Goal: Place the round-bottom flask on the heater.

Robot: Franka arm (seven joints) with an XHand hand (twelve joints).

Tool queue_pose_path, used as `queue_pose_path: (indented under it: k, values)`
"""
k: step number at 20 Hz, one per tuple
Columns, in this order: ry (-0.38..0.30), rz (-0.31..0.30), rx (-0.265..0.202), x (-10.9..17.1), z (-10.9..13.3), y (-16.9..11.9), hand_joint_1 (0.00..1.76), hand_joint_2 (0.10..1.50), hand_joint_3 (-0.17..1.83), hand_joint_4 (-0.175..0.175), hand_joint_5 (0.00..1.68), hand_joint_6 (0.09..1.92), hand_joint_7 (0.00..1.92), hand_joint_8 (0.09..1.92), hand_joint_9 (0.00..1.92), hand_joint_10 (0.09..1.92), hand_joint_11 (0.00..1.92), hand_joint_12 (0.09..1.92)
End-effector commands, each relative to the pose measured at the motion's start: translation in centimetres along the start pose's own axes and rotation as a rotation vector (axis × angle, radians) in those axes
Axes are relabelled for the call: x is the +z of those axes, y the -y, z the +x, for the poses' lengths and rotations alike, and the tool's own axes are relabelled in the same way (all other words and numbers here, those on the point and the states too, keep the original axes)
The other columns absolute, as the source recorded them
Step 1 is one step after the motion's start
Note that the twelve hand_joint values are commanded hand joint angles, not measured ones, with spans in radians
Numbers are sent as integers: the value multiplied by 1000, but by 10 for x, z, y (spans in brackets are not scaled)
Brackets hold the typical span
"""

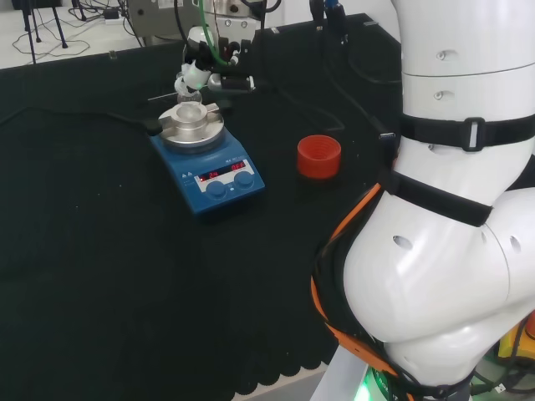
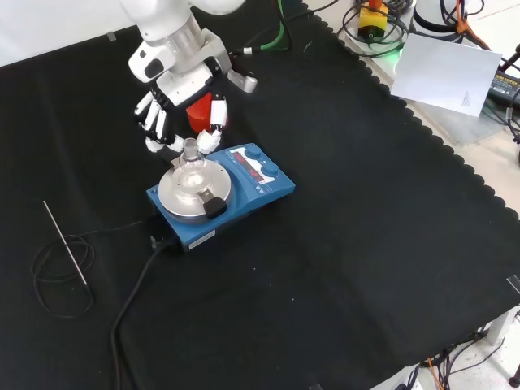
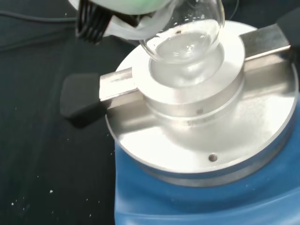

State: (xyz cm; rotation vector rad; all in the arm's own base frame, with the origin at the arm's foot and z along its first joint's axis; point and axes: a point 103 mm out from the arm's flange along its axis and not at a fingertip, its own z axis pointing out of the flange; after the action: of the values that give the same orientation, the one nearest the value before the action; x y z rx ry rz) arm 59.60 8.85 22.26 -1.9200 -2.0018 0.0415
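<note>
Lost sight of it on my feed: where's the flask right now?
In the front view the flask is just above the metal block on the blue heater, left of centre, with the hand around its neck.

Clear glass flask (image 3: 185, 28), brushed-metal heater (image 3: 197, 122) top w/ blue base, matt cloth (image 2: 366, 244).

Flask (image 2: 192, 168) above heater (image 2: 218, 195), stand (image 1: 318, 156) beside.

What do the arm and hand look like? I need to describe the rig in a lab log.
The arm has big, glossy white rounded links, with black straps buckled round them and an orange cable running along the lower link. The hand is black and white: white finger segments over black joints, mounted on a white wrist block. A green cable trails off behind it.
</note>
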Motion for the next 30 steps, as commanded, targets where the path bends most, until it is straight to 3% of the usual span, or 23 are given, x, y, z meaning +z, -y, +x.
queue_pose_path:
  k: [1,27,30]
  values:
    - [1,13,-3,8,2,-1,1082,726,875,-35,957,1316,470,674,630,650,213,1331]
    - [13,24,10,19,1,-10,1081,725,879,-31,957,1317,464,675,626,653,213,1332]
    - [-14,26,14,20,-2,-10,1073,778,774,-20,940,1286,447,685,610,664,207,1337]
